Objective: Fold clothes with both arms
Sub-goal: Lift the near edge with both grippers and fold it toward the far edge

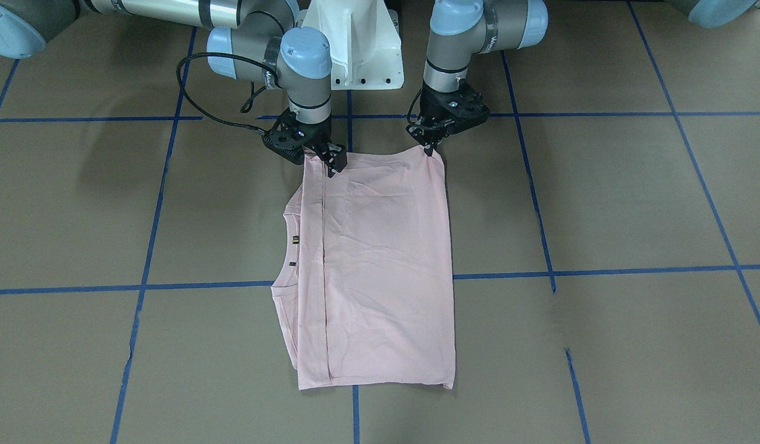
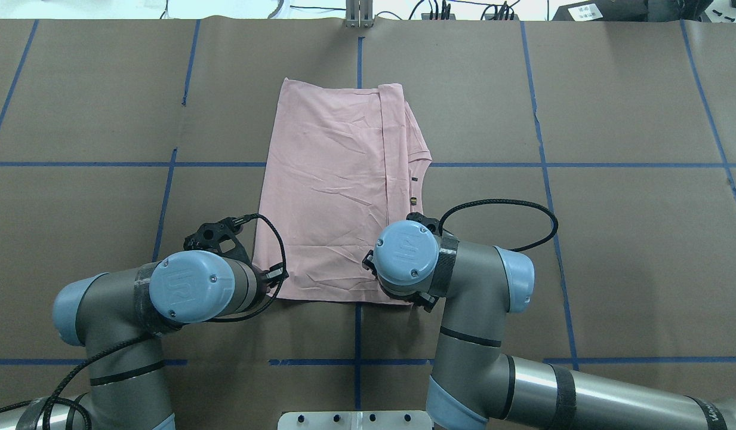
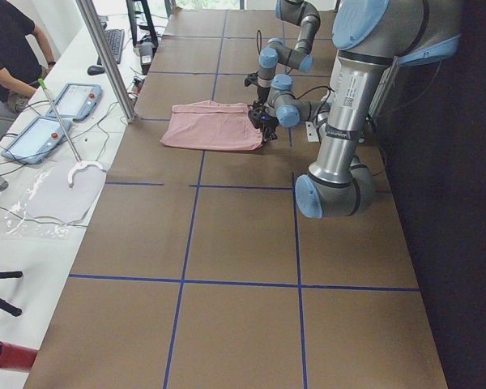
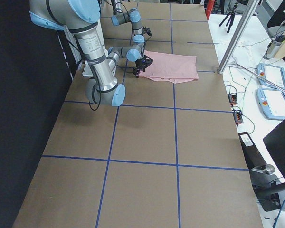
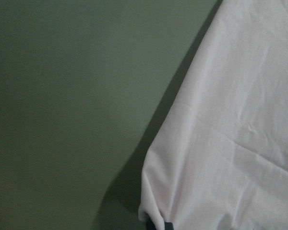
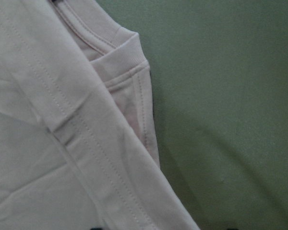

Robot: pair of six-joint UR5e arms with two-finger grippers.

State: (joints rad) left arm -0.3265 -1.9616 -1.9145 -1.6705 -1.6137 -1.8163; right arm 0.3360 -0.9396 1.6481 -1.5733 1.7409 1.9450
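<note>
The pale pink T-shirt (image 1: 380,259) lies flat on the brown table, folded into a long rectangle, with its ribbed neck (image 6: 129,52) and small dark tags (image 1: 295,239) on the robot's right side. No print shows. My left gripper (image 1: 430,151) is shut on the near corner, which is bunched and slightly raised in the left wrist view (image 5: 153,211). My right gripper (image 1: 333,168) is low over the other near corner, by the folded hem (image 6: 77,143). Its fingertips stand wide apart at the bottom of the right wrist view, and the cloth there lies flat.
The white pedestal base (image 1: 355,43) stands just behind the shirt's near edge. Blue tape lines (image 2: 356,164) grid the brown table. A metal post (image 3: 105,57), tablets (image 3: 69,97) and a seated person (image 3: 8,49) are on the far operators' side.
</note>
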